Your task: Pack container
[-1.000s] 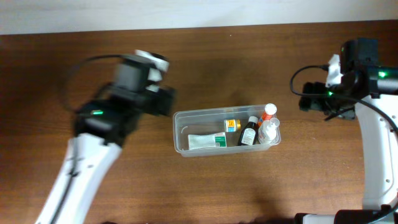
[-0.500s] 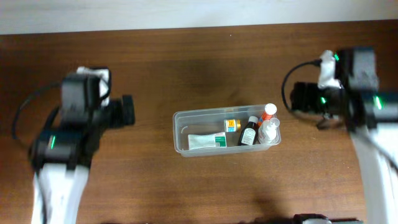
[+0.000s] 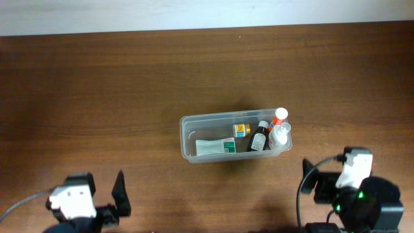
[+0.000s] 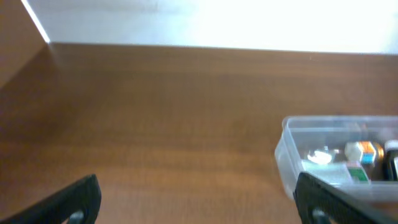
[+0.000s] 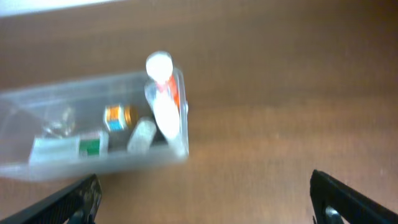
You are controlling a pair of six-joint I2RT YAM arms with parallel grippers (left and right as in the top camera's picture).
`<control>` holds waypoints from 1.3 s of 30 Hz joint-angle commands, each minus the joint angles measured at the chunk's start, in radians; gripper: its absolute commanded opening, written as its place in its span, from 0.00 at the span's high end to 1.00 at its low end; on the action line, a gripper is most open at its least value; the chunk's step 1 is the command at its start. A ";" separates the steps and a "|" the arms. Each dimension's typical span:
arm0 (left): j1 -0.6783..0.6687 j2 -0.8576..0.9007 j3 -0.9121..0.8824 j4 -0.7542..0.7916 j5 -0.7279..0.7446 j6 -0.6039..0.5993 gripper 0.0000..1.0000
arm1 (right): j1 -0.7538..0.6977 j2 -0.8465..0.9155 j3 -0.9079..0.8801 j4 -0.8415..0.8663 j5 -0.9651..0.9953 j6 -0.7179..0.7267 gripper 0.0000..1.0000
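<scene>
Container (image 3: 189, 134) w/ bottles (image 3: 260, 138) inside; L hand (image 4: 199, 205), R hand (image 5: 205, 208) agape, empty

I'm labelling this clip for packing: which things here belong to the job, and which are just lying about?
Job: container, with green-and-white tube, dark bottle, clear bottle, orange-and-white bottle, small yellow-orange bottle inside.
Just there: wooden table, white wall strip. Nothing loose shows outside the container.

Brown wooden table (image 3: 97, 84); clear container (image 3: 204, 131) at centre.
</scene>
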 commanded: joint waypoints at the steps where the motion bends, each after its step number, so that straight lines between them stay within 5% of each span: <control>1: 0.002 -0.027 -0.011 -0.075 0.009 0.009 0.01 | 0.006 -0.043 -0.013 -0.069 -0.013 -0.001 0.02; 19: 0.002 -0.026 -0.013 -0.126 0.008 0.009 0.01 | 0.006 -0.077 -0.039 -0.021 -0.009 -0.023 0.01; 28: 0.002 -0.026 -0.013 -0.126 0.008 0.009 0.00 | 0.006 -0.346 -0.417 0.498 -0.037 -0.110 0.02; 36: 0.002 -0.026 -0.013 -0.126 0.008 0.009 0.01 | 0.025 -0.343 -0.695 0.982 -0.016 -0.247 0.02; 39: 0.002 -0.026 -0.013 -0.126 0.008 0.009 0.00 | 0.025 -0.343 -0.783 1.016 -0.017 -0.248 0.02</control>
